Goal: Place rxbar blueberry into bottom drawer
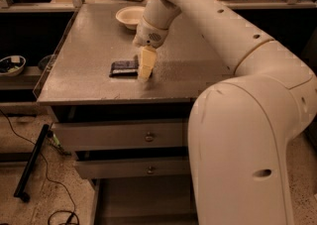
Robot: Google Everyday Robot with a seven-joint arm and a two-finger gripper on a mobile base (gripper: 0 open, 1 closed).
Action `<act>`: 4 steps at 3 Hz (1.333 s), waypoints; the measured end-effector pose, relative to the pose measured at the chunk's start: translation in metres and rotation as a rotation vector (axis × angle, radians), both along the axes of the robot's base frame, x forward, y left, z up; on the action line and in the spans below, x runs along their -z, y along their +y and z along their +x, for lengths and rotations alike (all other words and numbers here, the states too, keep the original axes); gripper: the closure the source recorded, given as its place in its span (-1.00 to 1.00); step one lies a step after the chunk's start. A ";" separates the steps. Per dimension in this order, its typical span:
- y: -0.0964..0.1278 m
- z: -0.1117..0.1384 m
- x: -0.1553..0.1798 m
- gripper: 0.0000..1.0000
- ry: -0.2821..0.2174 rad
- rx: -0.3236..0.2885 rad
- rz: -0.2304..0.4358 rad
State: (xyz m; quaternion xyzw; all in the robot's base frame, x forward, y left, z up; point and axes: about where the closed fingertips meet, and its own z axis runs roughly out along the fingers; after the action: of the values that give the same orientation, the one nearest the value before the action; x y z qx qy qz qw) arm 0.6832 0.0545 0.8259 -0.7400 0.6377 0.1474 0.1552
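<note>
Grey metal is covering the desk (84, 55), where the dark snack bar (122, 68) is lying flat near the front edge. We are seeing the gripper (144, 72) pointing down at the bar's right end, and we cannot tell whether it is open or closed. Below, the bottom drawer (143, 200) is standing pulled out, and a white bowl (130, 17) is sitting farther back on the desk.
</note>
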 end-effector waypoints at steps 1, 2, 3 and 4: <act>0.012 -0.017 0.004 -1.00 0.012 -0.022 0.031; 0.012 -0.017 0.004 -1.00 0.012 -0.022 0.031; 0.012 -0.017 0.004 -0.68 0.012 -0.022 0.031; 0.012 -0.017 0.004 -0.21 0.012 -0.022 0.031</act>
State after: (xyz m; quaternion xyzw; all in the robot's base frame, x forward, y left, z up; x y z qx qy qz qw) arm 0.6659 0.0665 0.8221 -0.7436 0.6280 0.1633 0.1614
